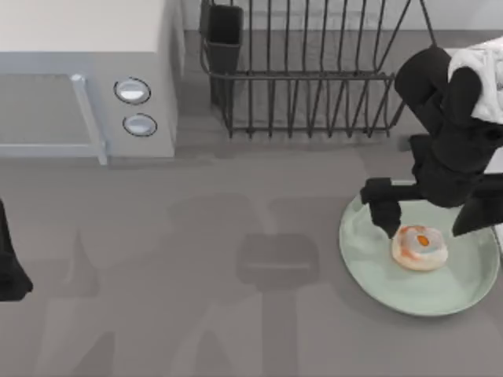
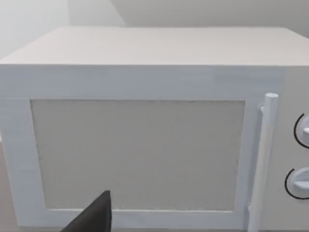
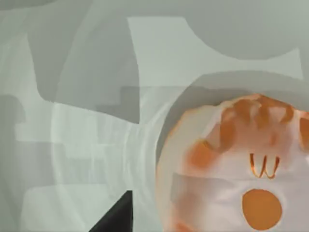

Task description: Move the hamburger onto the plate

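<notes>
Mint plate (image 1: 369, 259) holds hamburger (image 1: 420, 247) — right gripper (image 1: 428, 224) seemingly open.

Small round pale tan hamburger (image 1: 420, 247) with pinkish-orange edges, orange spot on top. Large round pale mint-green plate (image 1: 464, 291). Black wire rack (image 1: 306, 71). Light grey microwave (image 1: 86, 78). Grey table (image 1: 196, 314).

No readable words, brands or numbers anywhere, plain unmarked dials on microwave (image 1: 86, 94), only a small orange W-like squiggle above an orange dot on top of hamburger (image 3: 241, 169)
</notes>
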